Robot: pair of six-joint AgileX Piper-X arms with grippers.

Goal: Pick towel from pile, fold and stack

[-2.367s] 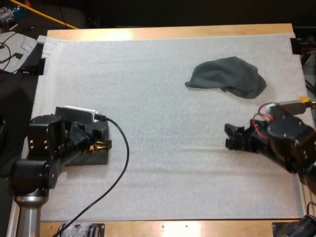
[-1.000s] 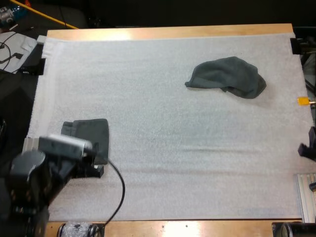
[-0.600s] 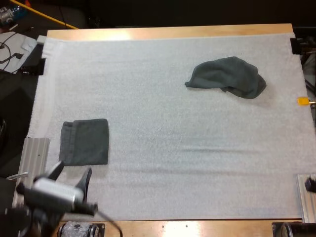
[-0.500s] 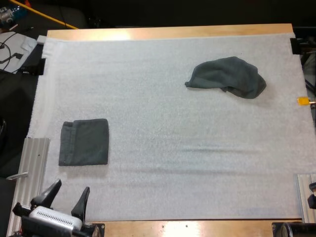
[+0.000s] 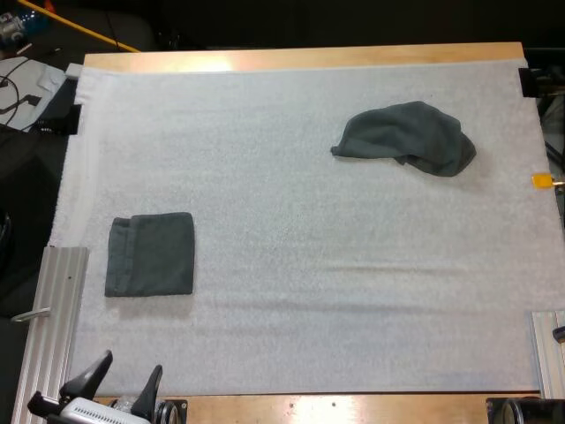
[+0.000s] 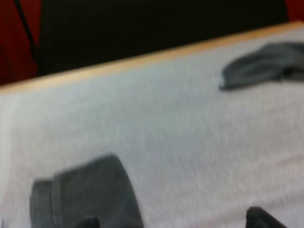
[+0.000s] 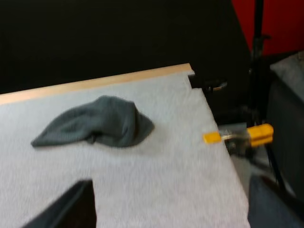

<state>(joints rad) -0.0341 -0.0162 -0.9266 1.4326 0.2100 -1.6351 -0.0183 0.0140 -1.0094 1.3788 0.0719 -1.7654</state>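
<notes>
**Lying apart on the white mat: one towel folded, one crumpled, both pincers released**

Seen from the high camera, a wooden worktop point(image 5: 309, 57) is covered almost edge to edge by a white mat point(image 5: 282, 221). Two dark grey-green towels rest on it, well apart from each other.

The folded towel point(image 5: 150, 254) is a neat, flat rectangle near the mat's left side, towards the near edge. One of its short sides shows a hemmed band. The crumpled towel point(image 5: 404, 137) is a loose, rumpled heap towards the far right of the mat, close to the far edge of the worktop. Nothing touches either towel.

The left pincer point(image 5: 124, 389) sits at the near left corner of the worktop, nearer than the folded towel and clear of it. Its two black fingers point(image 5: 97, 375) are splayed apart with nothing between them. A ribbed metal rail point(image 5: 57, 300) runs along the mat's left edge just beside it.

From the left arm's own camera, the folded towel lies just ahead of the spread fingertips, and the crumpled towel is far off near the wooden edge.

From the right arm's camera, the right pincer point(image 7: 171, 190) is also released. Its fingers point(image 7: 71, 209) stand wide apart over bare mat, with the crumpled towel lying beyond them, untouched.
</notes>
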